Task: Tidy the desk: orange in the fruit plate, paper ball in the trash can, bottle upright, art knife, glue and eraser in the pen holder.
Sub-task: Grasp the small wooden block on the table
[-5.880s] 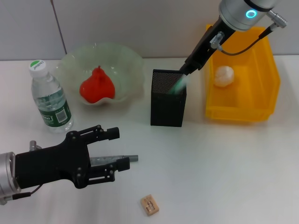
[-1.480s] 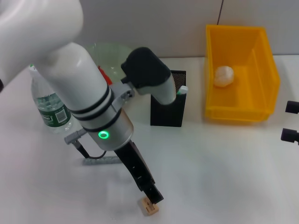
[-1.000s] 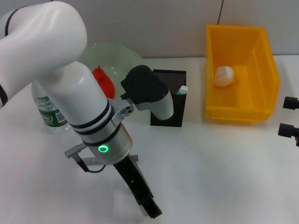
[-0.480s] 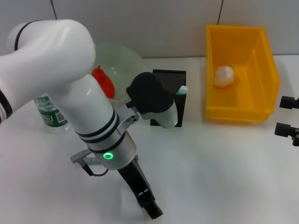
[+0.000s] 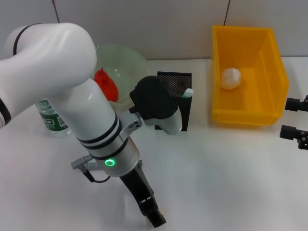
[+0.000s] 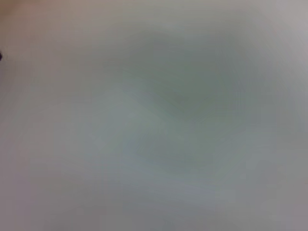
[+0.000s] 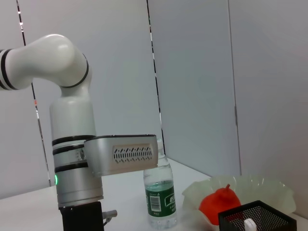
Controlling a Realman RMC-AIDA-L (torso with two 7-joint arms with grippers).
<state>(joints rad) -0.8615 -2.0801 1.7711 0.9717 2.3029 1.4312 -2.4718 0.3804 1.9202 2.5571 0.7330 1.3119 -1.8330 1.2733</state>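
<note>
A: What's nearest the robot?

B: The left gripper (image 5: 155, 217), pointing down at the worktop (image 5: 226, 173) at the front edge of the head view. A sliver of tan shows just beside its tip, perhaps the eraser; I cannot tell. The gripper's fingers stand open, and the left wrist view is a blank blur.

A: And further back?

B: The right gripper (image 5: 294, 131) sits at the right edge, apart from everything, fingers spread and empty. Behind the left arm stands the black mesh holder (image 5: 178, 96) with a white-capped glue stick (image 5: 187, 93) inside. The bottle (image 7: 158, 194) stands upright at the left. The paper ball (image 5: 230, 78) lies in the yellow bin (image 5: 269, 72). The orange-red fruit (image 5: 107, 84) rests in the glass plate (image 5: 126, 58).
</note>
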